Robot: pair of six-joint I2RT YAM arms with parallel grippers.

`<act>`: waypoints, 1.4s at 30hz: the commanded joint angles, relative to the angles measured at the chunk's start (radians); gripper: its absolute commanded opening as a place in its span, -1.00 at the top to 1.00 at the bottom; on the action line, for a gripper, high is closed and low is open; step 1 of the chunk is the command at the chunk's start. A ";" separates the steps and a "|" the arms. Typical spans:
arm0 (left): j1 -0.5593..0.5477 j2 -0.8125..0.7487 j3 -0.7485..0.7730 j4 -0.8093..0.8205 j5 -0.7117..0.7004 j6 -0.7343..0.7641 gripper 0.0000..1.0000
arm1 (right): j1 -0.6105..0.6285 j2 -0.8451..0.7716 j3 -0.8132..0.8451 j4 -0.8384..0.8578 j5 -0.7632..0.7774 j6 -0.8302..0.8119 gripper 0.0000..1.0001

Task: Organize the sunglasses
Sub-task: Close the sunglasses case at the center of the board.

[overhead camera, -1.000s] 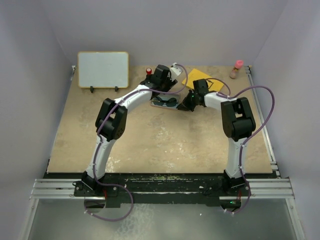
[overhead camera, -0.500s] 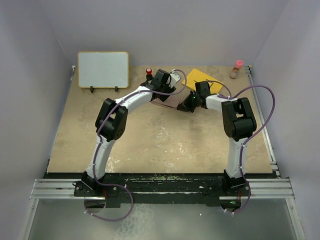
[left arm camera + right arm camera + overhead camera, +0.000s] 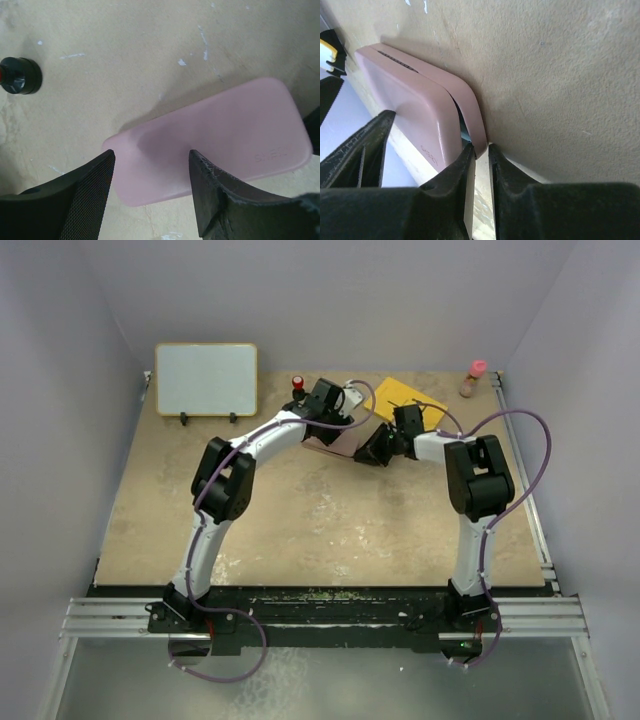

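Observation:
The pink case (image 3: 332, 446) lies at the back middle of the table, its lid down on the base with only a thin slit left. The sunglasses are hidden inside it. In the left wrist view my left gripper (image 3: 150, 155) hangs open just above the case lid (image 3: 225, 135), its fingers straddling the lid's near end. From the right, my right gripper (image 3: 481, 147) meets the case (image 3: 415, 110) at its corner. Its jaws stand a narrow gap apart with the lower rim at their tips. A sliver of blue (image 3: 463, 131) shows in the slit.
A white board (image 3: 205, 378) stands at the back left. A small black knob with a red top (image 3: 298, 383) sits just behind the case. A yellow sheet (image 3: 398, 394) lies behind the right gripper, and a pink-capped bottle (image 3: 473, 378) stands at the back right.
A second ago the case lay open with the sunglasses showing inside; its lid has since come down. The right jaws have parted slightly from shut. The left gripper has stayed over the lid.

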 commanded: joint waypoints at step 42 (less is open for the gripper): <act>-0.030 0.153 0.184 -0.195 0.131 -0.112 -0.28 | -0.129 -0.115 -0.117 -0.069 -0.289 -0.359 0.28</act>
